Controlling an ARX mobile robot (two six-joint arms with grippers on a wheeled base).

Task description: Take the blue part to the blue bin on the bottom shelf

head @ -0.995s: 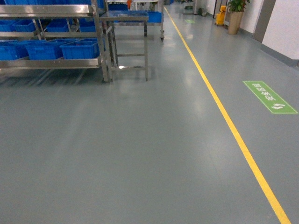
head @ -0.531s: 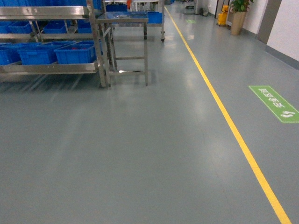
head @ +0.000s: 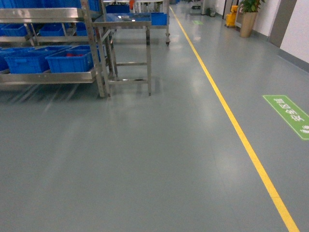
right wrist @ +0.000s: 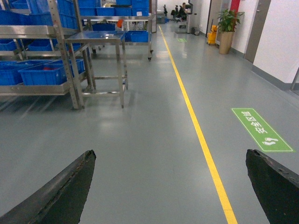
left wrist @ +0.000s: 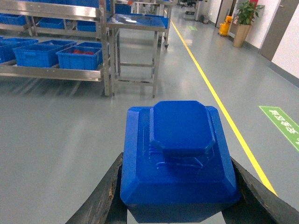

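Left claw (left wrist: 180, 205): your left wrist view shows it closed around the blue part (left wrist: 179, 158), one dark finger (left wrist: 100, 200) pressed to the part's left flank and the other against its right. The part is a chunky blue block with bevelled edges and a raised octagonal boss on top; it fills the lower middle of that view and sits off the floor, carried between the fingers.

Right claw (right wrist: 170, 196): spread wide, nothing between the fingers. You see only the two dark fingertips (right wrist: 60, 191) at the bottom corners of the right wrist view, with bare grey floor (right wrist: 154, 154) between them.

Neither arm shows in the head view. There you have grey floor, a yellow line (head: 231, 121) running from the lower right up toward the far end of the aisle, and a green floor sign (head: 289, 115) to the right of that line.

Shelf rack (head: 53, 14): steel, upper left of the head view, well apart from the robot. Its bottom shelf (head: 48, 76) carries a row of blue bins; the nearest blue bin (head: 70, 60) sits at the right end of the shelf, next to the rack's upright post. In the left wrist view something red shows inside that bin, too small to identify.

Just right of the rack stands a steel counter (head: 126, 21) with a blue top. A potted plant (head: 249, 14) stands by the far right wall.
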